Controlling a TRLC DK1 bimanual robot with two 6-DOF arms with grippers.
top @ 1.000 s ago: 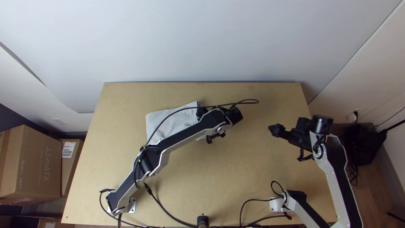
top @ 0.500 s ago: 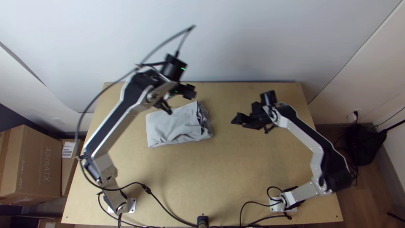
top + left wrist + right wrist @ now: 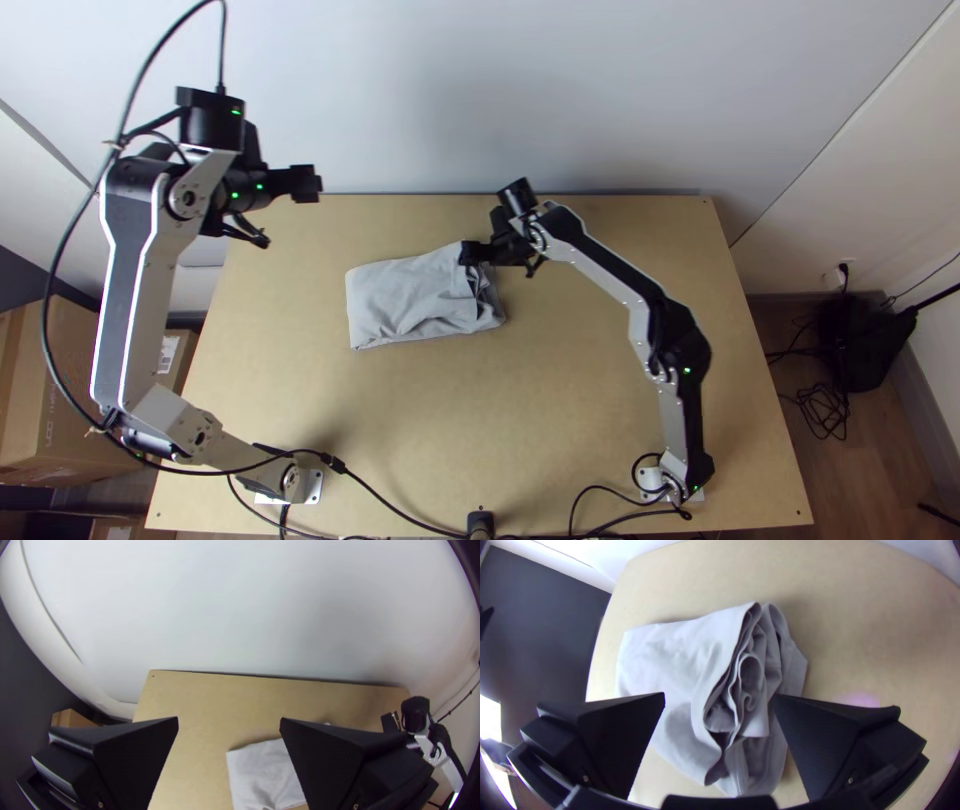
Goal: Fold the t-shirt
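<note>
T-shirt (image 3: 405,295) partly hidden behind right tool (image 3: 468,254), top view

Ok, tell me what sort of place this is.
Probably a robot test corner in a room: two robot arms stand on a light wooden table, cardboard boxes sit beside it, and loose cables lie on the floor.

One grey t-shirt (image 3: 405,295) is counted on one wooden table (image 3: 560,420), nearer its far edge. Two arms are mounted toward the near corners, left arm (image 3: 128,270) and right arm (image 3: 612,277). Two grippers are counted, left gripper (image 3: 312,184) and right gripper (image 3: 468,253), two fingers (image 3: 825,740) on each. At least three cardboard boxes (image 3: 60,410) are seen past the left edge.
</note>
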